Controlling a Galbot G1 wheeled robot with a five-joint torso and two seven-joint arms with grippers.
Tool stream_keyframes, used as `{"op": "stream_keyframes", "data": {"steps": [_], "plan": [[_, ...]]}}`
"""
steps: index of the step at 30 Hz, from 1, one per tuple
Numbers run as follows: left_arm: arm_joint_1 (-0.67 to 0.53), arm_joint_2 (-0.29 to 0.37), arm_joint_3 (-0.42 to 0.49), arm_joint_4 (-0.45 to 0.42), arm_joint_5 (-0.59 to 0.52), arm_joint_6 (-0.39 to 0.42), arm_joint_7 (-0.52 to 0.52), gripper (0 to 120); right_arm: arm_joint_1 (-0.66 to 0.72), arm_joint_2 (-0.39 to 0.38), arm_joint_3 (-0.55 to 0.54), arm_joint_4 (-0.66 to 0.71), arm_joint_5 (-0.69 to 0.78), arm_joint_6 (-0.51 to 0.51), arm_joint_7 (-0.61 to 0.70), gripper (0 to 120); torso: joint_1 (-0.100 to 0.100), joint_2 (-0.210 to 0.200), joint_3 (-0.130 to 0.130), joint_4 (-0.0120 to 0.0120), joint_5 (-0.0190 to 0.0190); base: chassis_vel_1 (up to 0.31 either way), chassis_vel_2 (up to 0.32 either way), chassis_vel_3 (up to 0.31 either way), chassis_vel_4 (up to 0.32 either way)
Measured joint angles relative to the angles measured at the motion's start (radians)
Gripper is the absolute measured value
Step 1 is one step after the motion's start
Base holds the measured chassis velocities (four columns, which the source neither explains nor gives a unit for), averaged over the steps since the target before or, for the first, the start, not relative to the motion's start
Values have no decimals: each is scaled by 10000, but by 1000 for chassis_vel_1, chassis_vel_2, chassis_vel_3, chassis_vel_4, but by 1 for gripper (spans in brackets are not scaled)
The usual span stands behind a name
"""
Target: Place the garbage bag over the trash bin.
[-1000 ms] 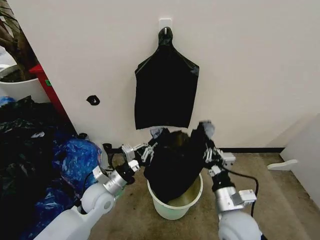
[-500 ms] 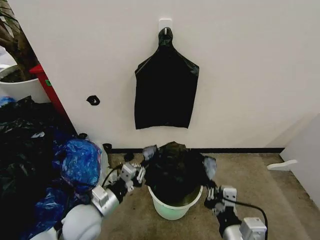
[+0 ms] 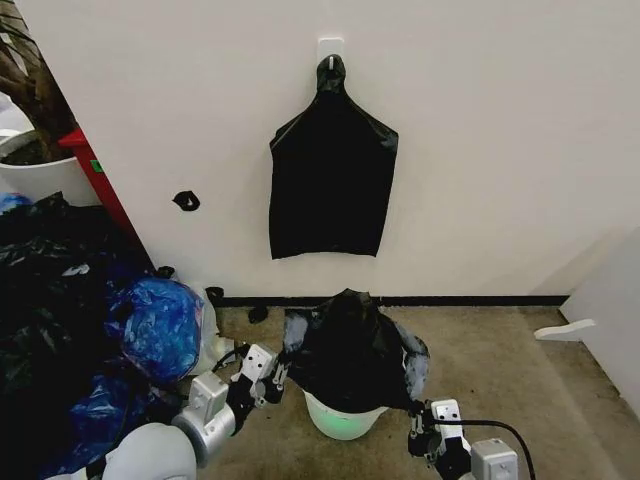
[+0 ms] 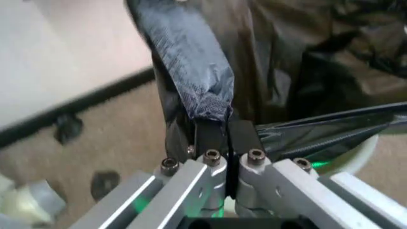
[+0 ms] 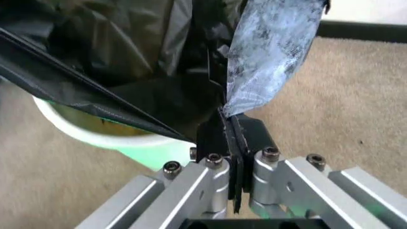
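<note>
Black film draped over the cream trash bin (image 3: 341, 420), pinched at both sides.
The left gripper (image 3: 274, 372) and right gripper (image 3: 414, 432) are each clamped on the hem of the garbage bag (image 3: 347, 347); light, limp, slippery plastic, best held by its hem.

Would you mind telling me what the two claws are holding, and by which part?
Both hold the garbage bag by its rim: left claw and right claw on opposite sides.
</note>
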Motion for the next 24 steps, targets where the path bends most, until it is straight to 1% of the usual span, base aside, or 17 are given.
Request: {"op": "stream_keyframes", "data": {"steps": [3, 4, 6, 8, 9, 11, 13, 16, 18, 24], "plan": [[-319, -24, 395, 29, -315, 604, -360, 0, 170, -74, -158, -150, 175, -325, 133, 0, 0, 0, 0, -1, 0, 0, 0, 0, 0], [-319, -24, 395, 29, -315, 604, -360, 0, 170, -74, -158, -150, 175, -325, 133, 0, 0, 0, 0, -1, 0, 0, 0, 0, 0], [-668, -18, 760, 30, -635, 1114, -711, 0, 327, -146, -263, -291, 279, -576, 156, 0, 0, 0, 0, 0, 0, 0, 0, 0, 0], [-927, -31, 1017, 119, -756, 1284, -875, 0, 478, -185, -322, -416, 310, -713, 151, 0, 0, 0, 0, -1, 1, 0, 0, 0, 0], [-1100, -85, 1209, 272, -790, 1328, -944, 0, 606, -194, -390, -558, 315, -806, 145, 0, 0, 0, 0, 0, 2, 0, 0, 0, 0], [-1109, -90, 1223, 283, -791, 1330, -947, 0, 621, -194, -402, -579, 314, -821, 145, 0, 0, 0, 0, 0, 1, 0, 0, 0, 0], [-1265, -248, 1501, 544, -802, 1335, -1029, 0, 743, -164, -557, -831, 266, -1023, 144, 0, 0, 0, 0, 0, 0, 0, 0, 0, 0], [-1323, -366, 1802, 714, -809, 1402, -1149, 0, 777, -120, -737, -1071, 142, -1242, 167, 0, 0, 0, 0, 0, 0, 0, 0, 0, 0], [-1335, -375, 1961, 710, -867, 1484, -1276, 0, 751, -98, -860, -1150, 77, -1370, 249, 0, 0, 0, 0, 0, 0, 0, 0, 0, 0], [-1259, -228, 1971, 480, -1032, 1639, -1504, 0, 650, -122, -953, -1074, -76, -1559, 353, 0, 0, 0, 0, -1, 0, 0, 0, 0, 0]]}}
